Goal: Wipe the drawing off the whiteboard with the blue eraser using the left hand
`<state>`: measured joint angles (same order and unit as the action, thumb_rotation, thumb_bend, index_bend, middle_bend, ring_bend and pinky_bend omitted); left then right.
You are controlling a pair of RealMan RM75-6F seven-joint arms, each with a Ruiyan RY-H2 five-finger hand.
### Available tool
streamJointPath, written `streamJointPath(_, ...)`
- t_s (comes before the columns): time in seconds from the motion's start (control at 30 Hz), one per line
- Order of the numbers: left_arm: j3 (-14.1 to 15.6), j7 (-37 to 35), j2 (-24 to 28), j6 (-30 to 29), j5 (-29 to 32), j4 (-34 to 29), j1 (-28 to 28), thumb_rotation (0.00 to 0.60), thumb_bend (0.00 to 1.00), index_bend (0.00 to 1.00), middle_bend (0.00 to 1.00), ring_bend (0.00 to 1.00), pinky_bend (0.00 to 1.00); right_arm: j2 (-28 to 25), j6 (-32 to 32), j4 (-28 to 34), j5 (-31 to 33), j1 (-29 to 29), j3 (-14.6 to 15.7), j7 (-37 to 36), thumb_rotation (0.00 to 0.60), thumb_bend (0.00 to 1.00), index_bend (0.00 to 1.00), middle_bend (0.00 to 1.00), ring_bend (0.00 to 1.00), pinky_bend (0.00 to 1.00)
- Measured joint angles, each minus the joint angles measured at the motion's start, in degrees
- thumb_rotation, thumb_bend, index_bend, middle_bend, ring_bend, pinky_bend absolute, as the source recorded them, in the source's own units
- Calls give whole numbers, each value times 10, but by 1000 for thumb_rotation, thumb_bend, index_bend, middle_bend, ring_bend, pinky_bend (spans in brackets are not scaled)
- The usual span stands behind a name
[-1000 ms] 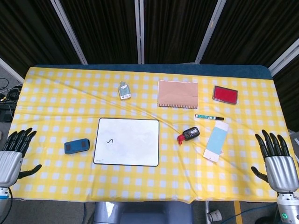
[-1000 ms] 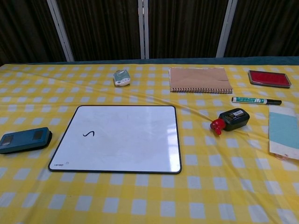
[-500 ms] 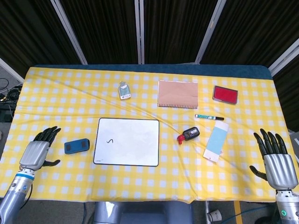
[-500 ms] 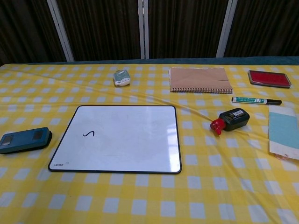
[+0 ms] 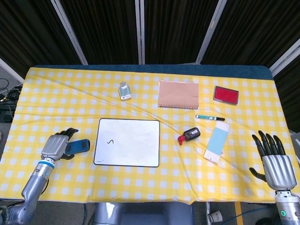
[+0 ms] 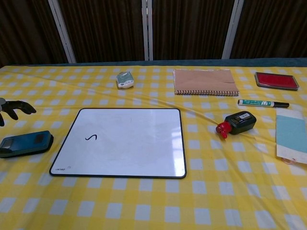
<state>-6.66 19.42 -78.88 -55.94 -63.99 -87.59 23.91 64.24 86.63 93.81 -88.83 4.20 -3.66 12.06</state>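
Note:
The whiteboard (image 5: 127, 142) (image 6: 123, 141) lies flat on the yellow checked cloth, with a small black S-shaped squiggle (image 5: 110, 142) (image 6: 91, 137) near its left side. The blue eraser (image 5: 80, 146) (image 6: 26, 143) lies just left of the board. My left hand (image 5: 56, 145) hovers over the eraser's left end with fingers apart and holds nothing; only its fingertips (image 6: 14, 106) show at the chest view's left edge. My right hand (image 5: 272, 164) stays open at the table's front right corner, far from the board.
A green-white small device (image 5: 124, 91), a brown spiral notebook (image 5: 178, 94), a red stamp pad (image 5: 226, 94), a green marker (image 5: 210, 117), a black-and-red ink bottle (image 5: 189, 135) and a light blue card (image 5: 217, 141) lie behind and right of the board.
My left hand has travelled from the table's front left edge rightward and inward until it is above the eraser's left end. The right hand has stayed where it was.

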Motion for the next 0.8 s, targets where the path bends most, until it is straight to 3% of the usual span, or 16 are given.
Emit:
streamJointPath(0.57, 6, 6, -55, 2, 20, 66, 25, 600, 254, 499, 401, 446, 554, -1, -4, -3, 10, 1, 0, -2, 600, 0, 0, 0, 0, 0)
streamJointPath(0.8, 3, -18, -45, -22, -28, 47, 30, 600, 256, 519, 414, 452, 557, 1, -10, -5, 15, 2, 0, 2, 600, 0, 0, 0, 0, 0)
